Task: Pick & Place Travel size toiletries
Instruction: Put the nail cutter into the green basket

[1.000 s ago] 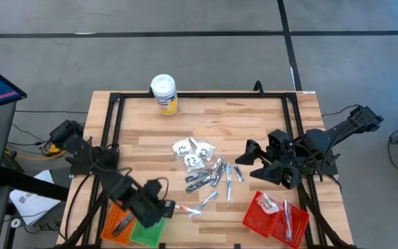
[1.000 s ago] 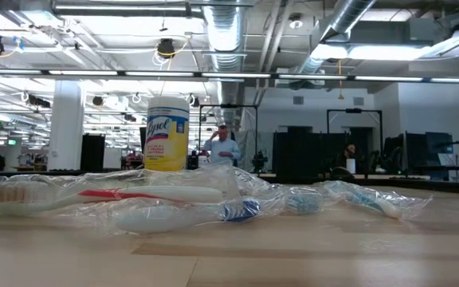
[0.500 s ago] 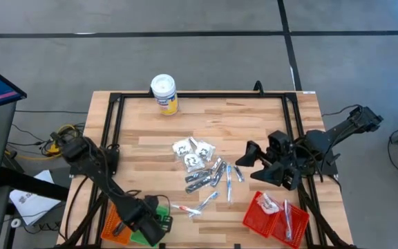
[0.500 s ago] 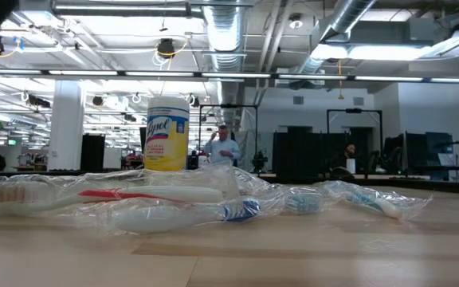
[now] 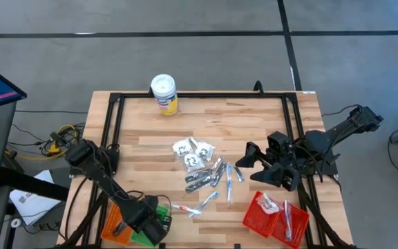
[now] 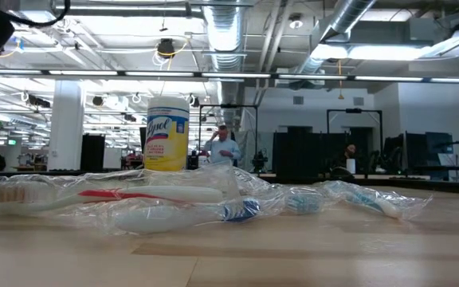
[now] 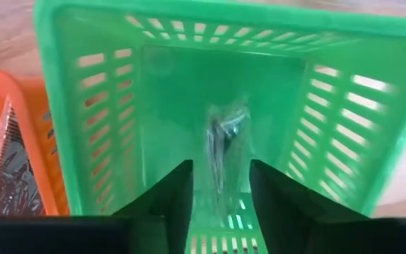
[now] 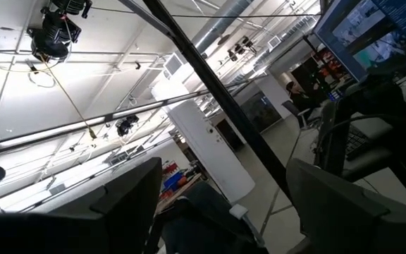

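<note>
While the pale wooden slatted table (image 5: 254, 124) spreads under its black frame, I reach my left arm down and across to the near left corner, elbow bent low beside the table edge, wrist pointed steeply downward. My left gripper (image 7: 218, 185) hangs over the green plastic mesh basket (image 7: 330, 113), fingers parted with a gap between them, gripping nothing; a clear-wrapped slim toiletry stick (image 7: 220, 141) lies on the basket floor straight ahead of that gap. Just beside the green basket sits the orange mesh basket (image 7: 37, 155), with a silvery crinkled packet (image 7: 9, 169) inside it.

My right arm comes in from the far right edge, folded at the elbow, and its right gripper (image 5: 244, 158) hovers level above the boards just right of the loose pile, jaws spread wide and empty; its wrist camera looks up at the ceiling.

At the far edge stands the white-lidded yellow wipes canister (image 5: 164, 93). The red mesh basket (image 5: 258, 216) rests at the near right corner holding a few wrapped pieces. The remaining travel toiletries (image 5: 202, 169), white square sachets and slim wrapped sticks, lie scattered mid-table, with two more wrapped sticks (image 5: 195, 205) nearer the front edge. From table height, clear-bagged toothbrushes (image 6: 134, 203) fill the foreground.
</note>
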You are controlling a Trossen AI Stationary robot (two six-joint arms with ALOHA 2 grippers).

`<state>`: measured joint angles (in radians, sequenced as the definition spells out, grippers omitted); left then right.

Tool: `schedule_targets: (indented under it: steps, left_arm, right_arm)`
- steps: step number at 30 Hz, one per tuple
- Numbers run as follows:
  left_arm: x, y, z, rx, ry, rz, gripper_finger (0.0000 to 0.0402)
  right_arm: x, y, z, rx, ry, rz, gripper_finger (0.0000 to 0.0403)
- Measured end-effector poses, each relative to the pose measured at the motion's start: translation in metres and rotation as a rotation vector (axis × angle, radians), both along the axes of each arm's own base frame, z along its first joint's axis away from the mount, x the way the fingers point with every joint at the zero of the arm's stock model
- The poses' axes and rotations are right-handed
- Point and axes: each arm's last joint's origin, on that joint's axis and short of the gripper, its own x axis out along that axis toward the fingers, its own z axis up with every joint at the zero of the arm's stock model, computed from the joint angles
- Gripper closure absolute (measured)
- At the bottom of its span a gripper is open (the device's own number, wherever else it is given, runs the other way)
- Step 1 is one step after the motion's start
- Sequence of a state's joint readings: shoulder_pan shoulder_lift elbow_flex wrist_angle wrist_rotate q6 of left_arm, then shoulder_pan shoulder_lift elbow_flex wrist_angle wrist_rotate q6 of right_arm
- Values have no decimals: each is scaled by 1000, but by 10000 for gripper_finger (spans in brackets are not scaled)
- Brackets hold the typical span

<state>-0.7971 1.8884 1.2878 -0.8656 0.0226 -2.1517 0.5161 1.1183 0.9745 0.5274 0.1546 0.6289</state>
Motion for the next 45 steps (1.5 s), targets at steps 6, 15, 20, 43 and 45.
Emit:
schedule_targets:
  steps: [6, 15, 20, 43, 45]
  left_arm:
    - [-2, 0, 8, -22, -8, -10, 240]
    - [-11, 15, 53, -2, -192, 12, 259]
    - [-9, 30, 76, 69, -349, 15, 279]
    - [86, 165, 104, 308, -641, -269, 300]
    - [92, 182, 106, 337, -659, -297, 300]
  right_arm:
    - [0, 2, -2, -9, 16, 8, 106]
    - [-1, 4, -2, -14, 23, 16, 106]
    - [-1, 4, -2, -17, 22, 26, 106]
    - [6, -9, -16, -20, 194, 6, 106]
    - [11, -15, -24, 9, 288, -11, 106]
